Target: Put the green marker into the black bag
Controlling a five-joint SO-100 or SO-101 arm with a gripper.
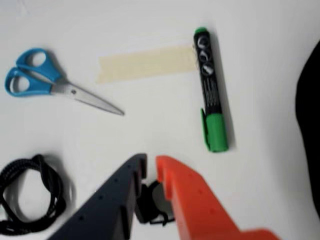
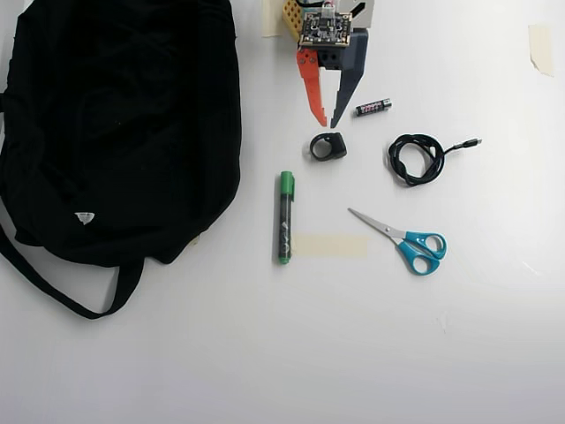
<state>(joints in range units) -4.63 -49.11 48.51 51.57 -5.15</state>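
Marker: green marker (image 2: 285, 217) flat on table (image 2: 353, 353), untouched, just right of black bag (image 2: 124, 124) in overhead view, not touching it. Green cap (image 1: 216, 132) nearest gripper in wrist view, other end butted against strip of beige tape (image 2: 329, 245).

Gripper (image 2: 330, 117) hovering well short of marker, jaws shut, holding nothing. Orange finger (image 1: 172, 172) and dark finger (image 1: 132, 172) visible in wrist view; small black ring-like part (image 2: 327, 147) on table right under the tips.

Clutter to the right in overhead view: battery (image 2: 373, 107), coiled black cable (image 2: 418, 159), blue-handled scissors (image 2: 402, 241). All clear of marker.

Step in hand, judged: approach, grasp not yet started.

Risks:
- Black part between gripper and marker; straight descent could catch it or shove it into the cap.
- Round barrel; off-centre pinch likely to roll it toward bag or squirt it out.
- Grabbing at cap only could tilt marker on lift.
- Bag soft, opening not visible from above; drop may land on fabric, not inside.
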